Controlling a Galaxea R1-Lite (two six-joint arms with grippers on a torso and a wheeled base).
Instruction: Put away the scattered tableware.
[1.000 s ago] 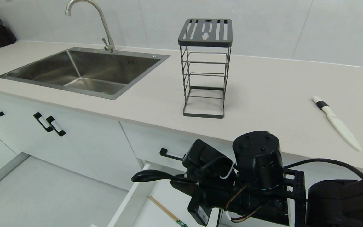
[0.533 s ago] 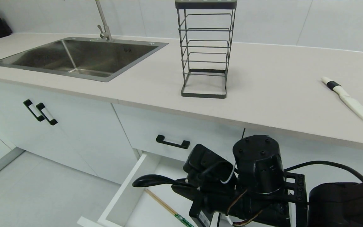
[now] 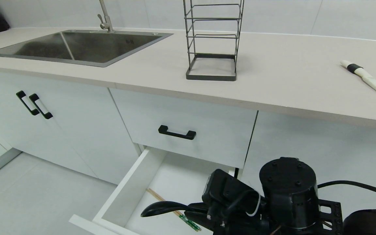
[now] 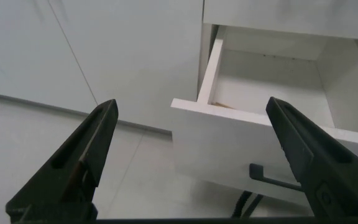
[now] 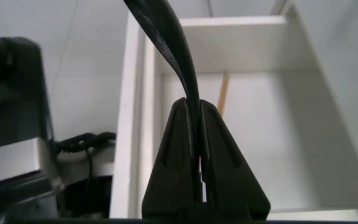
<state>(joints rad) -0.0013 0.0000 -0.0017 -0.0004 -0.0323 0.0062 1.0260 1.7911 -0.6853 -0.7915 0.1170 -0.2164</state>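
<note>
The right gripper (image 5: 194,109), jaws clenched on a slim black plastic spoon (image 3: 162,208), holds it above the open white drawer (image 3: 122,195) where wooden chopsticks (image 3: 157,196) already lie, a cream black-banded knife (image 3: 370,80) remains on the beige tabletop (image 3: 289,65), and the left gripper (image 4: 191,109) jaws are released.

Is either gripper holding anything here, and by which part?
The right gripper grips a black spoon by its handle; the left gripper is open, holding nothing.
</note>
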